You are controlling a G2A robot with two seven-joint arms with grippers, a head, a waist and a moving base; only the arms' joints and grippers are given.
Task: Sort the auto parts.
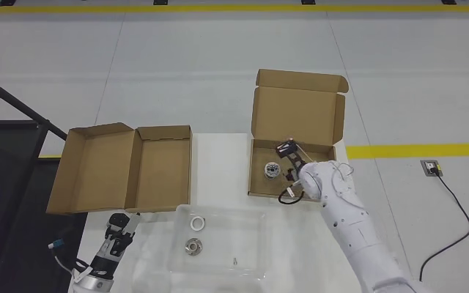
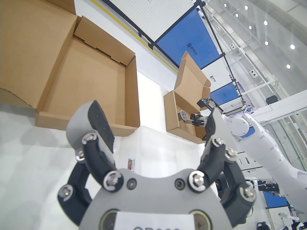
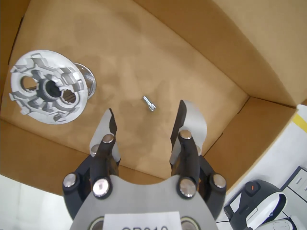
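Nearest, the left gripper (image 2: 153,114) hangs above the worktop (image 1: 220,157) with fingers apart, near a clear bin (image 1: 245,231). Farther off, inside the cardboard box (image 3: 191,48), the right gripper (image 3: 146,107) holds its fingers apart above a small screw (image 3: 149,104) (light, hard, probably slippery; best pinched across its shank), with a ribbed metal hub (image 3: 48,92) alongside.

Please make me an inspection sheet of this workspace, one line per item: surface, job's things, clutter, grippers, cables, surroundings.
Surface: white table carrying left box and right box, both open cardboard, and a clear bin.
Job's things: metal hub and screw in the right box; white ring, round metal part and small screw in the clear bin.
Clutter: nothing seen.
Grippers: right gripper above the right box, jaws open, empty; left gripper over the table left of the clear bin, jaws open, empty.
Cables: black cable on the floor to a floor socket; black loop at the right wrist.
Surroundings: pale floor with yellow lines; black frame at the left.
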